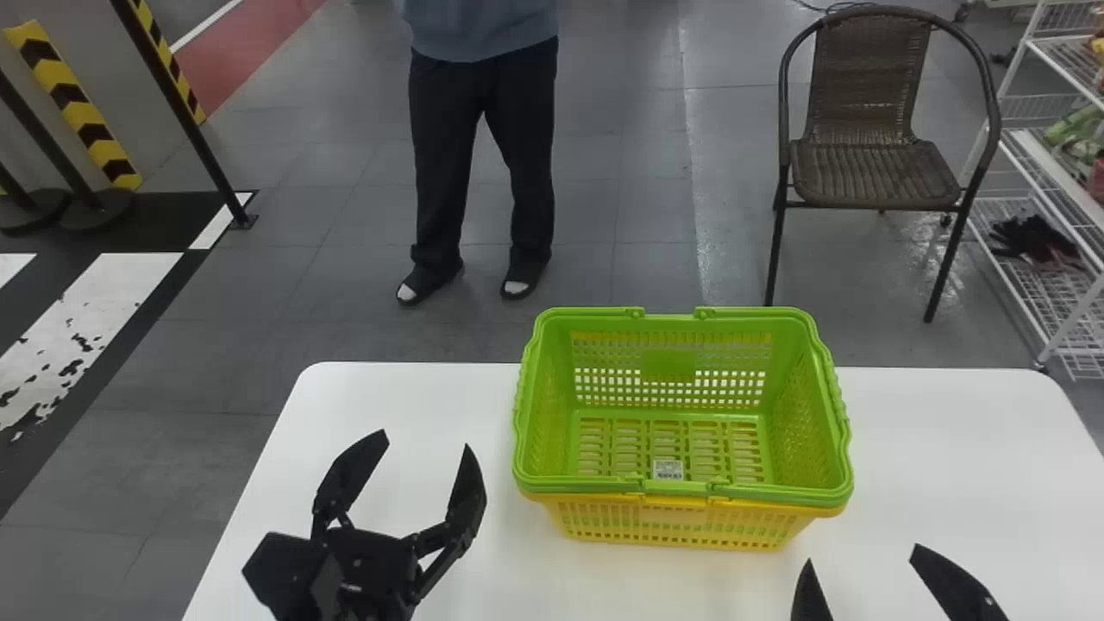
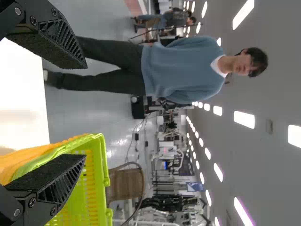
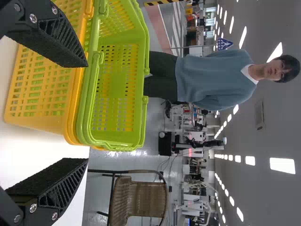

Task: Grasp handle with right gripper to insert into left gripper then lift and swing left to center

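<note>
Plainly, the handle [image 1: 776, 494] lies folded down along the rim of the green basket [image 1: 556, 405], on the side nearest the robot. That basket sits nested inside a yellow basket [image 1: 673, 524], whose slatted wall shows beneath the green rim. Inside the green one, a small printed label [image 1: 668, 469] lies on the slotted floor, close to the near wall. Both baskets stand upright on the white table [image 1: 388, 397], toward its far edge.

To the left of them, apart from the baskets, the left gripper [image 1: 426, 440] is over the table with its fingers spread wide. The right gripper [image 1: 862, 554] is also open, on the robot's side of the baskets, near their right-hand end. Beyond the table, on the right, stand a brown woven chair [image 1: 871, 172] and a white wire rack [image 1: 1048, 302], whose low shelf holds a dark bundle [image 1: 1031, 237].
</note>
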